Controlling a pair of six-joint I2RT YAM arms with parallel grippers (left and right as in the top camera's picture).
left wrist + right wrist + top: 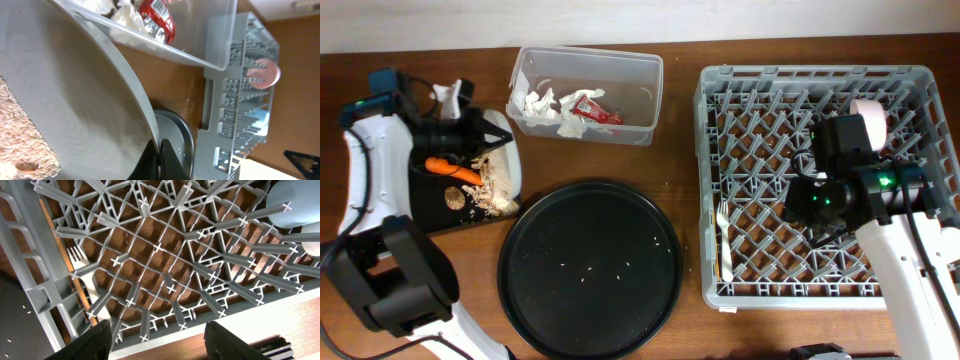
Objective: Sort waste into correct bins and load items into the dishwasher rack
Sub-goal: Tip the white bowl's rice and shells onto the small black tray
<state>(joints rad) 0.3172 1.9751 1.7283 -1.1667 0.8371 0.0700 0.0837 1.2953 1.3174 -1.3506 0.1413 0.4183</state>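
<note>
Overhead, left gripper [159, 161] jaws clamp the rim of the pale green round plate [75, 100] over the shallow black rectangular tray [425, 205]: I'd tilt steeper so beige rice [20, 131] slides in; right gripper [165, 342], well right of it, gapes empty.

We see a grey rack [810, 72] in a criss-cross grid, a red wrapper [597, 110], white tissue [535, 105], an orange carrot [455, 170], beige rice [500, 187], a pale plate [75, 100], a black round tray [590, 225] flecked pale, and a brown table [680, 170].
</note>
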